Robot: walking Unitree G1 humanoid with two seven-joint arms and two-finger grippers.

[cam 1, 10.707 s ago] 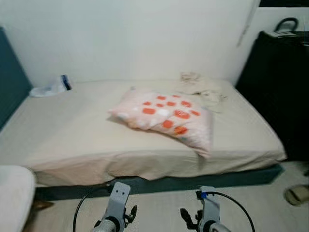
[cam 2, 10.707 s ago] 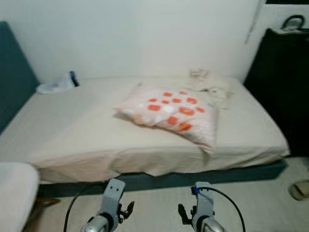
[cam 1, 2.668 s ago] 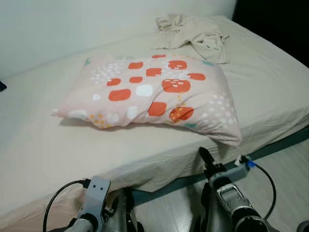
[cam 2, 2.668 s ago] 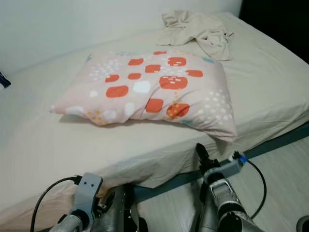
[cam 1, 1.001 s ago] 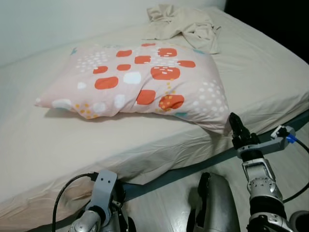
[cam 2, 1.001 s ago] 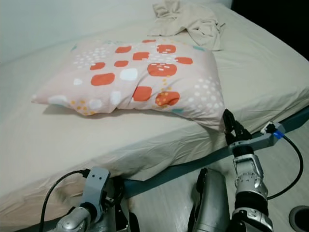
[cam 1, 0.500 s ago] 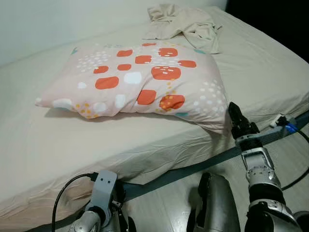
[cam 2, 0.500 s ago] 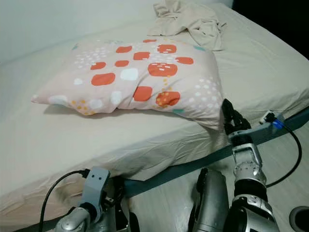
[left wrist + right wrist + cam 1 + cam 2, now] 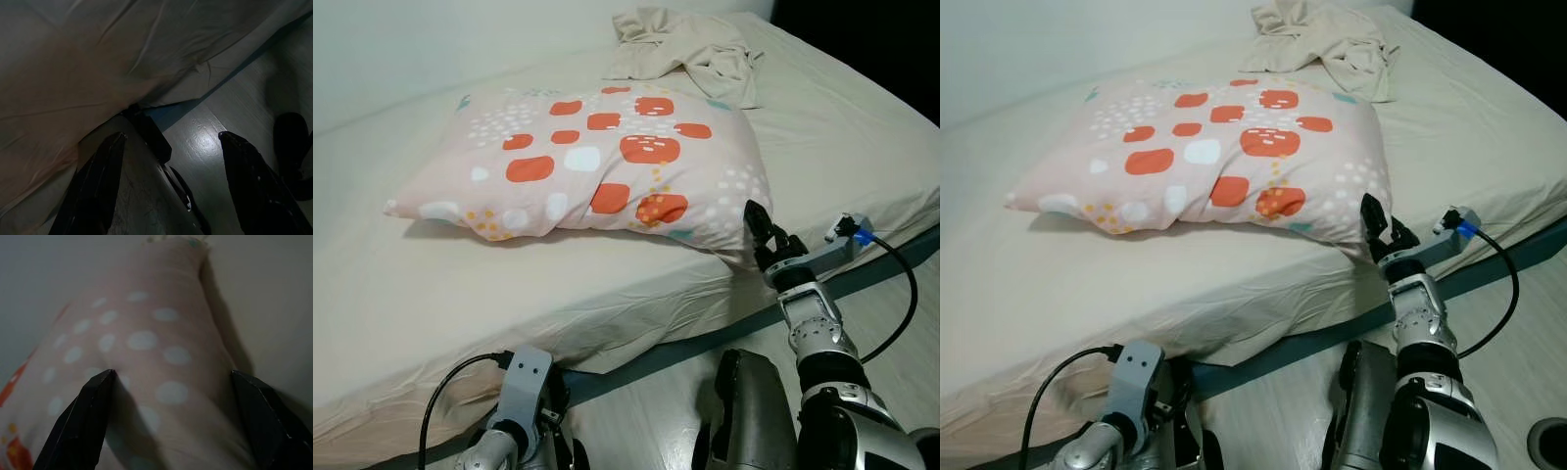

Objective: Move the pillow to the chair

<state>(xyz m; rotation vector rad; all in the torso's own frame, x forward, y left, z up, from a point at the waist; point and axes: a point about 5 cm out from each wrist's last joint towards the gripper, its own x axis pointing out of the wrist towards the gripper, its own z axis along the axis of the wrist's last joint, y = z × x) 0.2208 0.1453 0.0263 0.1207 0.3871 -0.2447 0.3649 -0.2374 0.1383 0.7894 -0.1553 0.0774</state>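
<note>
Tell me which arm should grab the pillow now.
The right. Its gripper is at the near right corner of the pillow, jaws open around that edge in the wrist view. The left gripper hangs low by the bed's side, off the pillow.

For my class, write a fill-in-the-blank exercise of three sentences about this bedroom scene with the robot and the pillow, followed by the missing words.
1. The pillow lies on the ____.
2. The gripper reaching up to the pillow's near corner is the robot's ____ gripper.
3. In the right wrist view, that gripper's two black fingers are spread ____, with the pillow's white-dotted corner between them.

Missing words: bed; right; open
</note>
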